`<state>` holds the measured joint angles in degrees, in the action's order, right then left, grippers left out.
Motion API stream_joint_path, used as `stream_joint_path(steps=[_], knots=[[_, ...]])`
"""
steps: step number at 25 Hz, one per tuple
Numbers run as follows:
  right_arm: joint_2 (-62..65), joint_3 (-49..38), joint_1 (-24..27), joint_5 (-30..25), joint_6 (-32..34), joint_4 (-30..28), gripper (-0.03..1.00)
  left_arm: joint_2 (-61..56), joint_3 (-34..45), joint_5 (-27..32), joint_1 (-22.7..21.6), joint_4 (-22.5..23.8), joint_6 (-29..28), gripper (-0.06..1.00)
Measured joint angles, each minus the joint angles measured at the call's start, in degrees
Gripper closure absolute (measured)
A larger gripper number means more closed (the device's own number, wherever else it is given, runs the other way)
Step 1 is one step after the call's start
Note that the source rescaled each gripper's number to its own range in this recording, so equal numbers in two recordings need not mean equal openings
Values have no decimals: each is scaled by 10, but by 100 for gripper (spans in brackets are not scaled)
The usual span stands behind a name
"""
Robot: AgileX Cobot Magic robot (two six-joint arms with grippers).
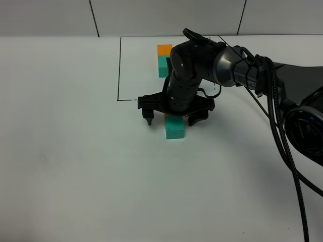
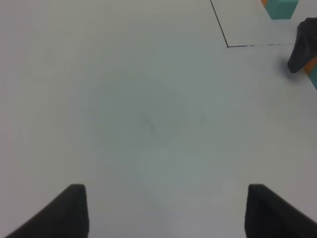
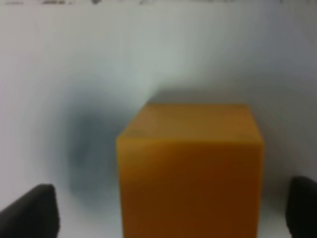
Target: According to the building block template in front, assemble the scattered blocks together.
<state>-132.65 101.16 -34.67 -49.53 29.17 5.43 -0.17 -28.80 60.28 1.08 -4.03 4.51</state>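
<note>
The template is an orange cube (image 1: 164, 50) joined to a teal cube (image 1: 162, 66) inside a thin black drawn frame (image 1: 119, 70) at the back. The loose teal cube (image 1: 174, 127) lies in front of the frame. My right gripper (image 1: 171, 120) hangs open just above and behind it, one finger (image 1: 149, 120) on each side. The loose orange cube (image 3: 190, 168) fills the right wrist view between the open fingertips (image 3: 29, 213), apart from both; my wrist hides it in the exterior view. My left gripper (image 2: 168, 218) is open and empty over bare table.
The white table (image 1: 70, 166) spreads wide to the left and front. The right arm (image 1: 242, 68) and its cables (image 1: 282, 146) cross the right side. In the left wrist view the frame's corner (image 2: 228, 45) and a right finger (image 2: 301, 47) show.
</note>
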Motion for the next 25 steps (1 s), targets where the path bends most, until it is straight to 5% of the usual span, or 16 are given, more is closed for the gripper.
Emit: stream_joint_path(steps=[6, 11, 18, 25], knots=[[41, -5, 18, -18, -29, -21, -2, 0, 0, 0, 0, 0, 0, 53], [98, -25, 121, -19, -133, -13, -3, 0, 0, 0, 0, 0, 0, 53], [256, -231, 283, 83, -242, -2, -3, 0, 0, 0, 0, 0, 0, 53], [495, -404, 345, 88, -283, -4, -3, 0, 0, 0, 0, 0, 0, 53]])
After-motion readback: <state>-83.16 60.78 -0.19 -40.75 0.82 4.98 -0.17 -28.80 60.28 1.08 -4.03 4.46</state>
